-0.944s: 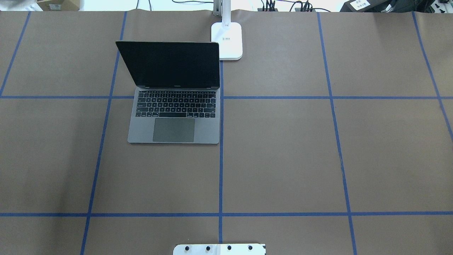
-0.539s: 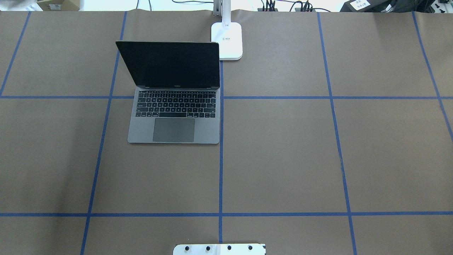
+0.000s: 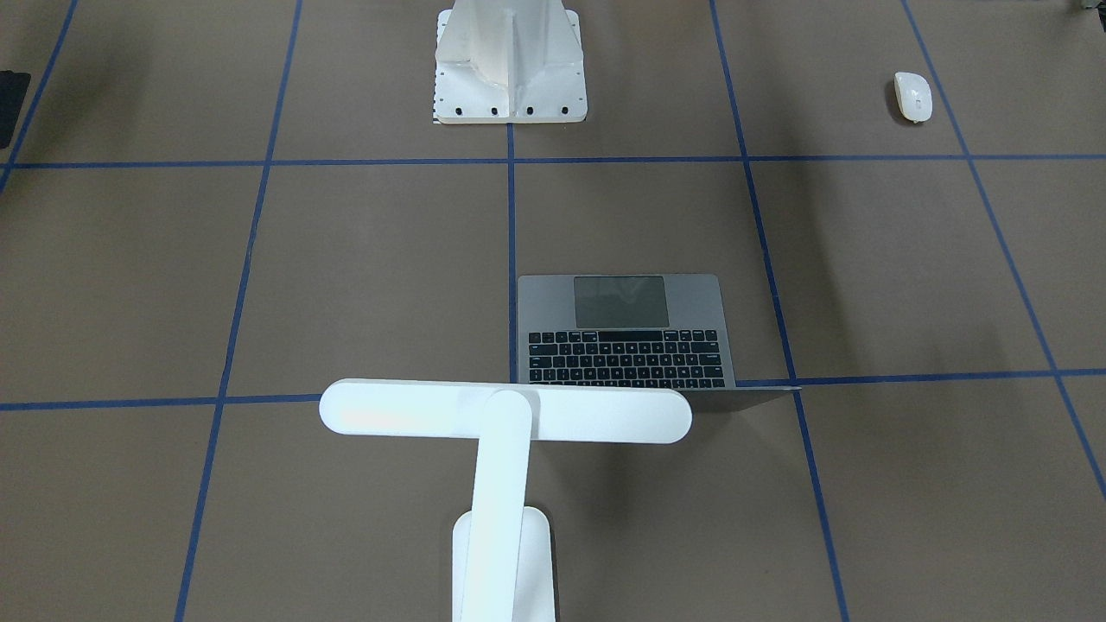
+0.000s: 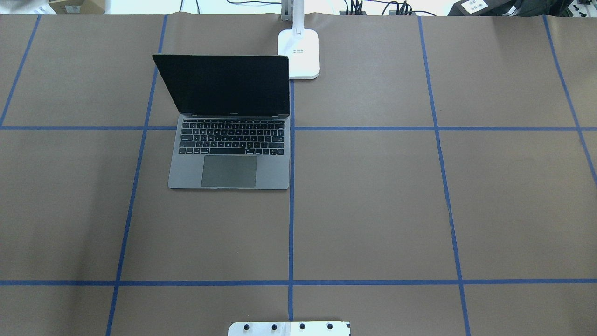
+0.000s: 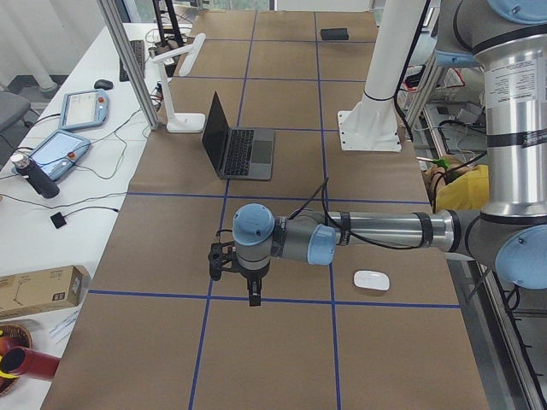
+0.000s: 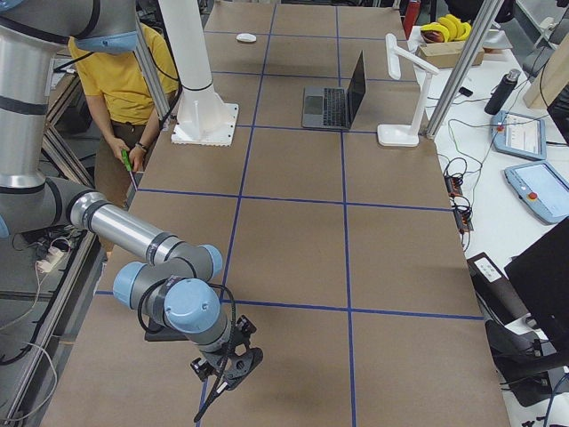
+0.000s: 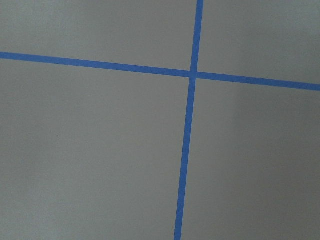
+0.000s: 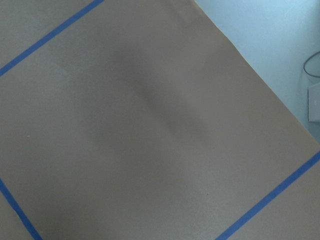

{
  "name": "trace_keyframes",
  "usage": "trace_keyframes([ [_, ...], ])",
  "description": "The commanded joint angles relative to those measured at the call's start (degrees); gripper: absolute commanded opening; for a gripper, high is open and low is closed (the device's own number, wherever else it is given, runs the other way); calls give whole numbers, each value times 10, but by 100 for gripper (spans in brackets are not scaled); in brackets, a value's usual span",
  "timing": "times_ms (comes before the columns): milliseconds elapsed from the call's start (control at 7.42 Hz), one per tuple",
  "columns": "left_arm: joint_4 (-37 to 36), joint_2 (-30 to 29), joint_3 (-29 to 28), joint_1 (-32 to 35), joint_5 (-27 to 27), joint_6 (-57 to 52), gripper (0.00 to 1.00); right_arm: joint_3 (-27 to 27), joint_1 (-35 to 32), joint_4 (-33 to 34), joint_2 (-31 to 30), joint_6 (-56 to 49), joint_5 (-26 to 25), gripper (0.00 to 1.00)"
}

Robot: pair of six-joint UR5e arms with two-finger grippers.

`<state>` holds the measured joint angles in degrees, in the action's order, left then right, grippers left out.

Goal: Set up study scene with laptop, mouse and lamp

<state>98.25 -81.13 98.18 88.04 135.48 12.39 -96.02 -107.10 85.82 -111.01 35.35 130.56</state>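
left end effector [image 5: 250, 289] and right end effector [image 6: 228, 366] hang above the desk [image 5: 282, 350]; left fully open, how far open the right is, cannot tell. the mouse [image 3: 913, 96] shows in the front view, not overhead.

No legible text, laptop [image 4: 228, 140] bezel print blurred (too small)

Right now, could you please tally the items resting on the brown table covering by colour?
White: 3 (lamp, mouse, bolted pedestal)
Grey: 1 (laptop)
Black: 1 (flat pad)
Total: 5
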Motion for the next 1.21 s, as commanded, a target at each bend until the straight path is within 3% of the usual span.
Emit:
trace_keyframes([
  [0,0,4,1,0,4,-1,100,-21,79,24,-1,170,10,100],
  [135,2,11,5,0,6,-1,100,-26,116,39,-3,223,23,100],
  [404,4,11,6,0,6,-1,100,-28,143,148,-1,274,71,100],
  [809,5,11,6,0,6,-2,100,-21,177,152,-55,317,80,97],
  [1078,6,12,6,0,6,-2,100,-11,251,153,-56,326,66,89],
])
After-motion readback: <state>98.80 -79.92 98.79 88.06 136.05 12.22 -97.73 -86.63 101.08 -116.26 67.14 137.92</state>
